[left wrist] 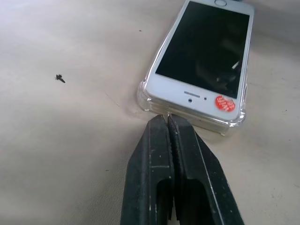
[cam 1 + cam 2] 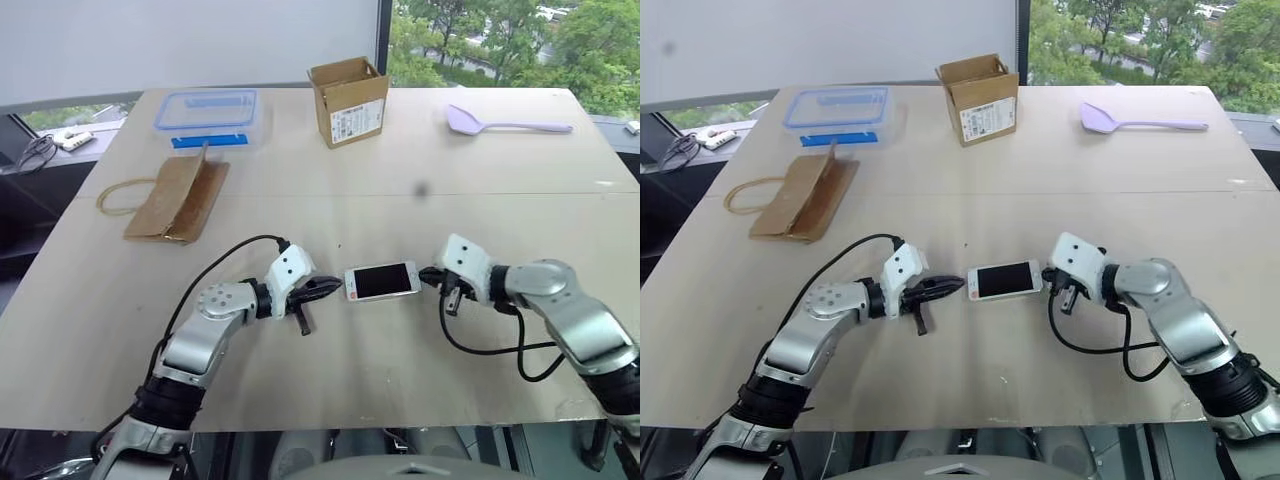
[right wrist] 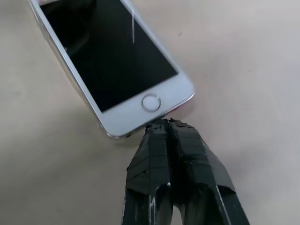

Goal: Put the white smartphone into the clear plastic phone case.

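Note:
The white smartphone [image 2: 382,281] lies screen up on the table between my two grippers, resting in the clear plastic phone case [image 1: 229,125], whose shiny rim shows around its earpiece end. A red sticker sits by the earpiece. My left gripper [image 1: 167,117] is shut, its tips right at the case's end. On the other side my right gripper [image 3: 164,123] is shut too, its tips against the home-button end of the smartphone [image 3: 140,101]. Neither holds anything.
At the back left stands a clear food box with a blue-rimmed lid [image 2: 208,114]. A brown paper bag [image 2: 176,197] lies in front of it. An open cardboard box [image 2: 349,100] and a lilac spatula [image 2: 505,124] are at the back.

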`<act>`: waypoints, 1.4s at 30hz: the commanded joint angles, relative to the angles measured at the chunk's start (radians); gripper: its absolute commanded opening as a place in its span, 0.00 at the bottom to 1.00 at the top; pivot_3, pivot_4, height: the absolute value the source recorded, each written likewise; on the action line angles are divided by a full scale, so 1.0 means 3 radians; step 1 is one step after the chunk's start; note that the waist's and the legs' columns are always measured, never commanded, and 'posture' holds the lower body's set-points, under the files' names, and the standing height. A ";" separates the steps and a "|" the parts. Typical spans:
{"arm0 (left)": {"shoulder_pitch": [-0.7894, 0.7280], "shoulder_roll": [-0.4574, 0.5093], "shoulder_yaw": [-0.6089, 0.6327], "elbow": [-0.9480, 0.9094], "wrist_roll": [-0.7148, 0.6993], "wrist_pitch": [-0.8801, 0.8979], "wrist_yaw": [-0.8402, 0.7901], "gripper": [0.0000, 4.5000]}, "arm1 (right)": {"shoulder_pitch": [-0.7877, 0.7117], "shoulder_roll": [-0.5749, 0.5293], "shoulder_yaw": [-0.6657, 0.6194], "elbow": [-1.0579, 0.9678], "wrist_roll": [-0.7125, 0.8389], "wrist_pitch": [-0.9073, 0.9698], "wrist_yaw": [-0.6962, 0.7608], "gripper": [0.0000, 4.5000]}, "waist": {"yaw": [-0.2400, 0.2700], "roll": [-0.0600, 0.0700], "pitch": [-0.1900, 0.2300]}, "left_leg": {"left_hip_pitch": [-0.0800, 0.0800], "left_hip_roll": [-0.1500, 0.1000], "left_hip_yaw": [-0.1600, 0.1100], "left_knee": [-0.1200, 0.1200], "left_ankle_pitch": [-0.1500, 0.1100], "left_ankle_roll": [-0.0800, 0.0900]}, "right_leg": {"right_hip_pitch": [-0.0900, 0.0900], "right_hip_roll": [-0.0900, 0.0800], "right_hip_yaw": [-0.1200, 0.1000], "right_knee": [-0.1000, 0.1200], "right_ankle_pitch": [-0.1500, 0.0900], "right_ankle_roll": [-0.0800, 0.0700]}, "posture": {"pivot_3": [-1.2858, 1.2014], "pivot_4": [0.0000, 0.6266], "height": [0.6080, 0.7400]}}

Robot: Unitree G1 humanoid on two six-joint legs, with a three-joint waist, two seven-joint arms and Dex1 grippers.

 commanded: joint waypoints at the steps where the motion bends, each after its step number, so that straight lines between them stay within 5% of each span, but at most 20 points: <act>1: 0.0002 -0.0032 0.0002 -0.0009 0.0026 -0.0085 0.0023 0.02 | -0.0099 0.0097 0.0083 0.0061 -0.0040 -0.0110 0.0013 0.00 | -0.0007 -0.0001 0.0000 | 0.0002 0.0000 0.0000 0.0000 0.0000 0.0000 | 0.0001 0.0000 0.0000 0.0000 0.0000 0.0000 | 0.52 0.24 1.00; 15: -0.0026 -0.0099 0.0049 0.0039 0.0083 -0.0120 0.0092 0.02 | -0.0206 0.0350 0.0130 -0.0017 -0.0075 -0.0053 0.0065 0.00 | -0.0015 -0.0001 0.0000 | 0.0011 0.0001 0.0000 0.0004 0.0000 0.0000 | 0.0004 0.0004 0.0003 0.0011 0.0000 0.0000 | 0.52 0.24 1.00; 22: 0.0006 -0.0149 0.0402 -0.0125 -0.0254 -0.0067 0.0100 0.02 | -0.0037 0.0289 -0.0321 -0.0042 0.0019 0.0028 -0.0103 0.00 | -0.0001 -0.0001 0.0000 | 0.0006 0.0002 0.0000 0.0004 0.0000 0.0000 | 0.0003 0.0003 0.0002 0.0010 0.0000 0.0000 | 0.52 0.24 1.00; 26: 0.0016 -0.0170 0.0451 -0.0215 -0.0354 -0.0049 0.0124 0.29 | 0.0037 0.0264 -0.0480 -0.0090 0.0132 0.0056 -0.0131 0.00 | 0.0004 -0.0001 0.0000 | 0.0001 0.0001 0.0000 0.0004 0.0000 0.0000 | 0.0002 0.0000 0.0002 0.0005 0.0000 0.0001 | 0.52 0.24 1.00; 30: 0.0005 -0.0194 0.0420 -0.0292 -0.0376 -0.0009 0.0139 0.74 | 0.0058 0.0254 -0.0518 -0.0101 0.0171 0.0064 -0.0163 0.00 | 0.0002 -0.0001 0.0000 | 0.0002 0.0001 0.0000 0.0004 0.0000 0.0000 | 0.0002 0.0001 0.0002 0.0007 0.0000 0.0000 | 0.52 0.24 1.00; 33: -0.0037 -0.0235 0.0363 -0.0344 -0.0427 0.0067 0.0113 0.62 | 0.0052 0.0255 -0.0515 -0.0099 0.0194 0.0061 -0.0184 0.00 | -0.0004 -0.0001 0.0001 | 0.0003 0.0001 0.0000 0.0004 0.0000 0.0000 | 0.0002 0.0001 0.0002 0.0008 0.0000 0.0000 | 0.52 0.24 1.00; 39: -0.0189 -0.0276 0.0145 -0.0324 -0.0389 0.0117 0.0031 0.01 | 0.0087 0.0244 -0.0524 -0.0180 0.0276 0.0085 -0.0199 0.00 | 0.0004 -0.0002 0.0001 | 0.0003 0.0000 0.0000 0.0004 0.0000 0.0000 | 0.0002 0.0002 0.0002 0.0008 0.0000 0.0000 | 0.52 0.24 1.00; 42: -0.0254 -0.0288 0.0082 -0.0228 -0.0356 0.0111 0.0025 0.01 | 0.0103 0.0243 -0.0544 -0.0209 0.0320 0.0104 -0.0212 0.00 | 0.0001 -0.0001 0.0001 | 0.0003 0.0000 0.0000 0.0004 0.0000 0.0000 | 0.0002 0.0003 0.0001 0.0008 0.0000 0.0001 | 0.52 0.24 1.00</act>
